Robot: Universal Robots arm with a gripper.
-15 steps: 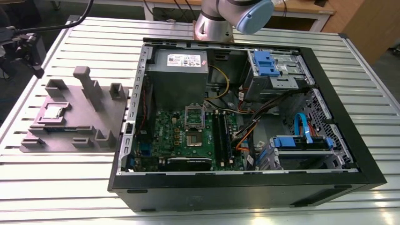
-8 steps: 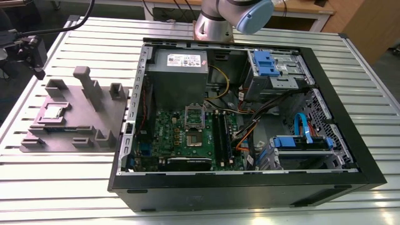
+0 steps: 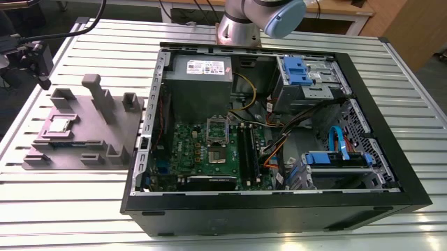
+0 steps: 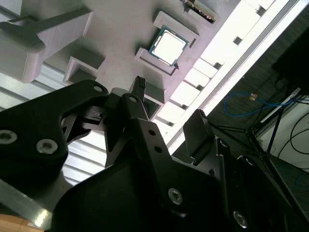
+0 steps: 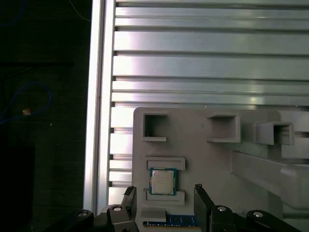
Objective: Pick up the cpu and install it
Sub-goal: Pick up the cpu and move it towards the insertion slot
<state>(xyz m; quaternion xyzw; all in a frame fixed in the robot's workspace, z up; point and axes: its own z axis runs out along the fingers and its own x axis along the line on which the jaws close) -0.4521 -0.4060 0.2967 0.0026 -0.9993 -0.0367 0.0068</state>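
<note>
**Second wrist view.** The cpu (image 4: 168, 46), silvery top outward, lies flat in a grey holder plate (image 4: 120, 24). It sits between two raised ledges (image 4: 153, 60) that run just beside its opposite edges. The gripper (image 4: 168, 99) is near the cpu but apart from it, with its two black fingers (image 4: 141, 111) spread wide and clear of the chip. The plate rests on a slatted metal counter (image 4: 208, 72). Past the counter's edge, a blue cable (image 4: 244, 99) loops over a dark floor (image 4: 231, 111).

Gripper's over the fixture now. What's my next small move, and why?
Probably lower straight down: the open gripper hangs above the cpu, which lies flat in its grey fixture, roughly centred between the fingers and not yet touched.
</note>
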